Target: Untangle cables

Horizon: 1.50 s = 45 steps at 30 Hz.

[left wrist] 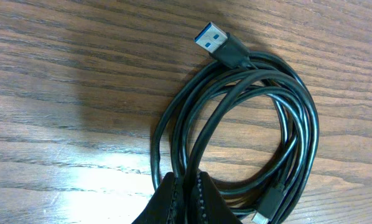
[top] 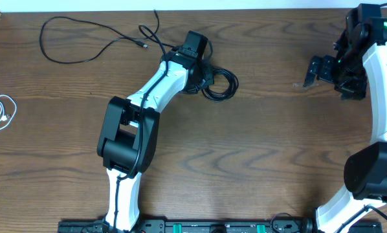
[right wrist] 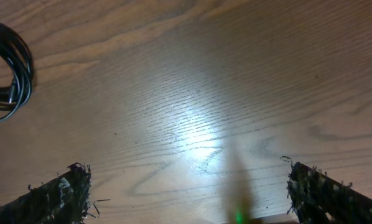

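A coiled black cable (top: 221,85) lies at the table's middle back. My left gripper (top: 204,76) is shut on strands of it; the left wrist view shows the fingertips (left wrist: 185,194) pinching the coil (left wrist: 248,118), with a blue USB plug (left wrist: 218,43) sticking out at the top. A second black cable (top: 83,40) lies in loose loops at the back left. A white cable (top: 0,111) lies coiled at the left edge. My right gripper (top: 318,68) is open and empty at the right back; in its wrist view (right wrist: 189,186) the black coil (right wrist: 12,68) shows far left.
The wooden table (top: 258,149) spreads below. The arm bases stand along the front edge (top: 180,226). The right arm's body (top: 375,97) rises along the right edge.
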Each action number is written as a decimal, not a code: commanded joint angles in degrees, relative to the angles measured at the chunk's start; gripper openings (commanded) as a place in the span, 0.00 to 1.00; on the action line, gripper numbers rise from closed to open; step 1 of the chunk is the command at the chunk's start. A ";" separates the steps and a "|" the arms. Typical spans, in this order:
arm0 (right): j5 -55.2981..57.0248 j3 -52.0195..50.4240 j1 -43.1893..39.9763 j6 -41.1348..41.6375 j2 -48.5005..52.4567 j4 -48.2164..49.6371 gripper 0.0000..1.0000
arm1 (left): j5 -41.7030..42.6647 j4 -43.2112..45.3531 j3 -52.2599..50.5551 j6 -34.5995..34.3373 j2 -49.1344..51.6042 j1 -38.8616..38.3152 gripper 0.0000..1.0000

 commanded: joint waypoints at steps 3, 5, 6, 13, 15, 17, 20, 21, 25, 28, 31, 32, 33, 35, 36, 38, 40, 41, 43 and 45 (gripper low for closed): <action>0.07 0.55 0.02 0.76 -1.11 -0.02 0.99 | 3.98 0.17 0.63 0.57 -3.10 -0.11 0.07; 0.07 0.55 0.04 0.76 -1.11 -0.04 0.99 | 6.05 0.15 1.64 0.74 -5.79 -0.17 0.07; 0.07 0.55 0.13 0.76 -1.11 -0.02 0.99 | 7.13 0.17 2.16 0.74 -7.48 -0.17 0.08; 0.07 0.55 0.20 0.76 -1.11 -0.04 0.99 | 15.15 3.56 2.71 4.44 -24.30 -0.59 0.07; 0.07 0.55 0.20 0.76 -1.11 -0.04 0.99 | 15.17 3.34 2.71 4.66 -28.68 -1.27 0.07; 0.07 0.55 0.20 0.76 -1.11 -0.04 0.99 | 15.17 3.30 2.71 5.55 -32.39 -2.27 0.07; 0.07 0.55 0.20 0.76 -1.11 -0.04 0.99 | 15.02 3.34 2.71 10.99 -36.79 -4.24 0.08; 0.04 0.55 0.20 0.76 -1.11 -0.04 0.99 | 14.58 3.21 2.71 13.20 -37.70 -4.76 0.07; 0.04 0.55 0.20 0.76 -1.11 -0.04 0.99 | 19.28 4.22 2.71 13.44 -42.60 -5.86 0.07; 0.07 0.55 0.20 0.76 -1.11 -0.04 0.99 | 12.96 2.78 2.69 15.26 -45.62 -5.86 0.08; 0.04 0.55 0.20 0.76 -1.11 -0.04 0.99 | -5.44 -7.43 2.23 15.15 -44.52 -5.86 0.07; 0.07 0.55 0.20 0.76 -1.11 -0.04 0.99 | -8.59 -10.23 2.16 15.32 -43.43 -5.84 0.07; 0.07 0.55 0.20 0.76 -1.11 -0.04 0.99 | -10.16 -12.59 2.16 16.41 -42.36 -5.77 0.07; 0.07 0.55 0.20 0.76 -1.11 -0.04 0.99 | -10.45 -15.58 2.60 18.58 -41.29 -5.64 0.08; 0.07 0.55 0.20 0.76 -1.11 -0.04 0.99 | -10.45 -15.74 3.06 18.58 -41.33 -5.64 0.07; 0.07 0.55 0.20 0.76 -1.11 -0.04 0.99 | -10.36 -15.32 5.86 18.56 -42.40 -5.64 0.07; 0.04 0.55 0.20 0.76 -1.11 -0.04 0.99 | -9.01 -15.41 12.63 18.56 -44.70 -5.64 0.08; 0.07 0.55 0.20 0.76 -1.11 -0.02 0.99 | -8.26 -15.43 14.27 18.58 -45.42 -5.64 0.07; 0.07 0.55 0.20 0.76 -1.11 -0.04 0.99 | -7.43 -15.43 17.64 18.58 -47.93 -5.64 0.07; 0.07 0.55 0.20 0.76 -1.11 -0.04 0.99 | -7.54 -16.06 17.75 18.58 -50.12 -5.64 0.07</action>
